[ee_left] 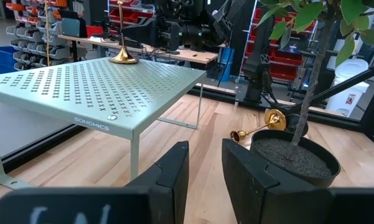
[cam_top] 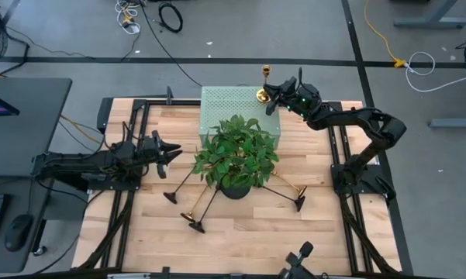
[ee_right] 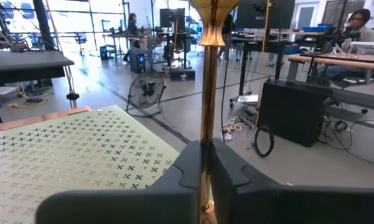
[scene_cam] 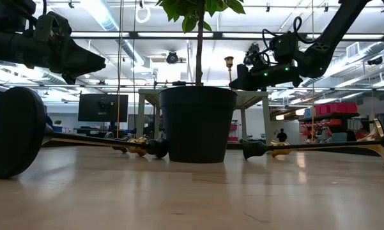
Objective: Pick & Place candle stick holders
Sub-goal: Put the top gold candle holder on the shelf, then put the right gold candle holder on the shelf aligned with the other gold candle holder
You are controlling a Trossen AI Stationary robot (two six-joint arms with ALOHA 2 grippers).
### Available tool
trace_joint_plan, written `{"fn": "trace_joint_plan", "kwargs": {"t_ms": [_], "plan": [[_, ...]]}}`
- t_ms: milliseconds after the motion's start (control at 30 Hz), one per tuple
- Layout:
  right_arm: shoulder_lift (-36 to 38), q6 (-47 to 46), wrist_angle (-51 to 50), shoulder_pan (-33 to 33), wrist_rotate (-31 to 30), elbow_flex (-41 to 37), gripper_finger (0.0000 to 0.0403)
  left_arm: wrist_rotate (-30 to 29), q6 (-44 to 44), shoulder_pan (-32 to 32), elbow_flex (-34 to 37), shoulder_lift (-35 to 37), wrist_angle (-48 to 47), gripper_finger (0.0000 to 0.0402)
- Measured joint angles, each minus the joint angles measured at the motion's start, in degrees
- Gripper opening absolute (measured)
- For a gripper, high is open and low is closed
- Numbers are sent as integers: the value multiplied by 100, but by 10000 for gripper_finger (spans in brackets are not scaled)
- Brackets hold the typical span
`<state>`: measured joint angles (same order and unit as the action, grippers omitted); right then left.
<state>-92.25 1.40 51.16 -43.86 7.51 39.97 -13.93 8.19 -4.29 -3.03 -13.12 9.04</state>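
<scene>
on the wooden table (cam_top: 240, 232), nearest the front edge, a black candlestick (cam_top: 205, 208) lying flat with its round base toward the front, a gold candlestick (cam_top: 192, 211) right beside it, and another black one (cam_top: 180, 186) a bit to the left. to the right of the pot, a black candlestick (cam_top: 283, 192) and a gold one (cam_top: 295, 188) lying down too, close together. in the middle, a black pot (cam_top: 234, 189) with a leafy green plant (cam_top: 236, 151). off to the left, near the middle of the table, the left claw (cam_top: 170, 150) up in the air, fingers (ee_left: 174, 171) a little apart, holding nothing. behind the plant, a pale green box with little holes (cam_top: 225, 105) at the back of the table. on its back right corner, one gold candlestick (cam_top: 264, 91) standing up. right claw (cam_top: 275, 97) pinched tight on the thin stem of that candlestick, base touching the box top. far back past the table, a grey floor with cables.
</scene>
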Motion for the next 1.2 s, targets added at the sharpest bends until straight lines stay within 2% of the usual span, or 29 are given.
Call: {"fn": "trace_joint_plan", "kwargs": {"t_ms": [267,433,800,967,1200], "plan": [[0,-11,-6,0,-5,0,48,0,0,1,0,2,2,99],[2,-117,-8,0,-208,0,57,0,0,2,0,2,2,99],[158,-139,-124,46,-82,2,87,0,0,1,0,2,4,99],[302,-96,-508,46,-255,2,113,0,0,0,0,0,4,99],[922,153,-1268,169,-413,2,158,-22,-48,0,0,1,4,99]]}}
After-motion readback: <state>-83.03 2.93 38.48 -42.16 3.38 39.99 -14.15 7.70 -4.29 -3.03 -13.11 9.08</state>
